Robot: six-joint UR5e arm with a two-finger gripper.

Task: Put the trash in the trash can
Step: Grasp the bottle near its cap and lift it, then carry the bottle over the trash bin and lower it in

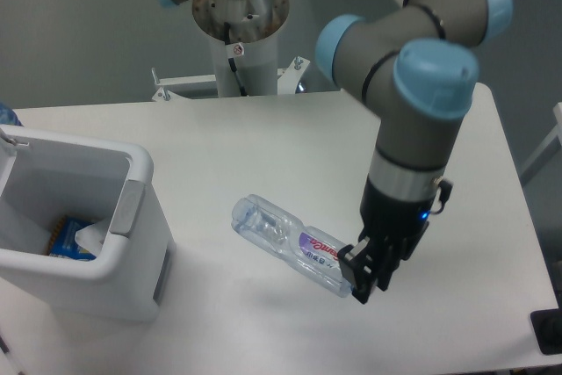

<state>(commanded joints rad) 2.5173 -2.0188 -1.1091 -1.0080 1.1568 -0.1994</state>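
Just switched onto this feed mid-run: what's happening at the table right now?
The arm's tool is clamped on one end of the crushed clear bottle, which seems lifted off the table, judging by the faint shadow under it. The white trash can sits at the left edge, well apart from the bottle. It already holds something white and something blue. The bottle is not yet in the can.

Bare table [228,155] lies between the bottle [294,244] and the open-topped trash can [79,234].
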